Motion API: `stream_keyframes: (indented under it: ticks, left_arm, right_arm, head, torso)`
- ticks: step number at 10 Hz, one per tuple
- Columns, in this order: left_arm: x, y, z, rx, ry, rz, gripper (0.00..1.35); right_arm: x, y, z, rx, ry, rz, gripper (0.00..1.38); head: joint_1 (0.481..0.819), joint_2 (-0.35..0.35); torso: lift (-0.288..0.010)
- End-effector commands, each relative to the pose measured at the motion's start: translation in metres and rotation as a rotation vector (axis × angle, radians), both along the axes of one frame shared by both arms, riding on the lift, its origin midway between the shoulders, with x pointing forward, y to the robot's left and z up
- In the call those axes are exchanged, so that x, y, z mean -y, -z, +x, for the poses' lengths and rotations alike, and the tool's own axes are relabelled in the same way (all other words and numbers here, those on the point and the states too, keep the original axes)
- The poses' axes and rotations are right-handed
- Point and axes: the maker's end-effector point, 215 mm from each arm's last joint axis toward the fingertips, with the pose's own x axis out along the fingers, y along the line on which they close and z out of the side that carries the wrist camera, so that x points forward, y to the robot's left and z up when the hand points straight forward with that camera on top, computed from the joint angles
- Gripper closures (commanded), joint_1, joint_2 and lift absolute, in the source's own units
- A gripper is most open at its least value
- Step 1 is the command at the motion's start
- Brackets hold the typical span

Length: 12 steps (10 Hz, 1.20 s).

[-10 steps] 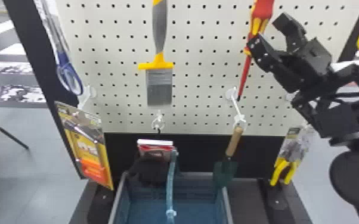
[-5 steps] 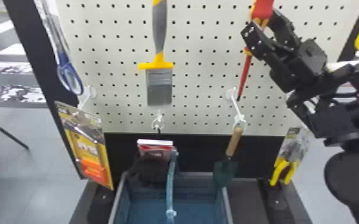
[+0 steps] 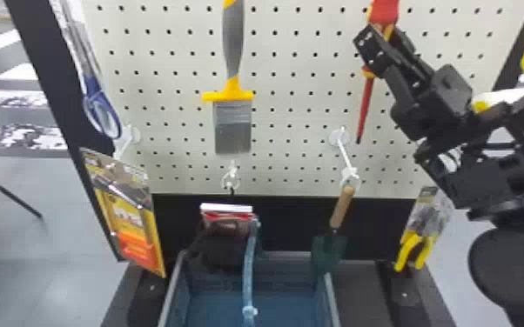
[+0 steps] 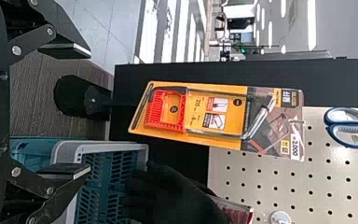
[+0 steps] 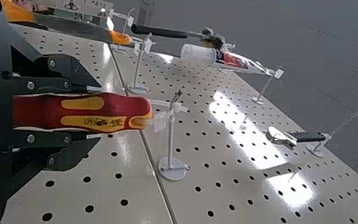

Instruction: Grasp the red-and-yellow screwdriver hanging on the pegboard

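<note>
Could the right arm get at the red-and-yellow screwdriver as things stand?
Yes: the screwdriver handle lies between the closed fingers of the right hand, with the hook beyond its end, clear of them.

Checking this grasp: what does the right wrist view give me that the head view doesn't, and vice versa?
Right wrist view: the white hook at the handle end of the screwdriver, and a wrench on another hook.

Head view: the screwdriver's tip, the trowel, the yellow-handled pliers and the blue basket.

Both: the right gripper at the screwdriver's handle, and the pegboard.
</note>
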Motion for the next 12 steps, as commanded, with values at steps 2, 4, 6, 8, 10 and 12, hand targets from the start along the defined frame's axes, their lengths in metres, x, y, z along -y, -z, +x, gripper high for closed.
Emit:
stream_keyframes:
  ticks: [2,4,6,8,10,12]
  left_arm:
    - [-0.0002,0.0001,-0.0003,0.000,-0.001,-0.001,0.41]
    - [-0.0002,-0.0006,0.0005,0.002,0.001,0.000,0.41]
    - [-0.0002,-0.0006,0.0005,0.002,0.002,0.001,0.41]
    - [-0.0002,-0.0006,0.0005,0.002,0.002,0.001,0.41]
    - [-0.0002,-0.0006,0.0005,0.002,0.003,0.002,0.41]
    - [-0.0002,-0.0001,0.0005,0.000,0.004,0.003,0.41]
  right_arm:
    - [-0.0003,0.0022,-0.0014,-0.003,0.003,0.008,1.28]
    - [0.0001,0.0016,-0.0017,-0.001,0.004,0.009,1.28]
    - [0.0001,0.0016,-0.0017,-0.001,0.004,0.009,1.28]
    - [0.0003,0.0013,-0.0019,0.001,0.004,0.009,1.28]
    - [0.0007,0.0022,-0.0008,-0.002,0.006,0.010,1.28]
    - [0.0013,0.0051,0.0000,-0.010,0.006,0.013,1.28]
  head:
    - [0.549,0.000]
    - [0.549,0.000]
    - [0.549,0.000]
    - [0.549,0.000]
    - [0.549,0.000]
    - [0.549,0.000]
  torso:
    - [-0.100]
    - [-0.100]
    - [-0.100]
    - [-0.100]
    - [-0.100]
    - [-0.100]
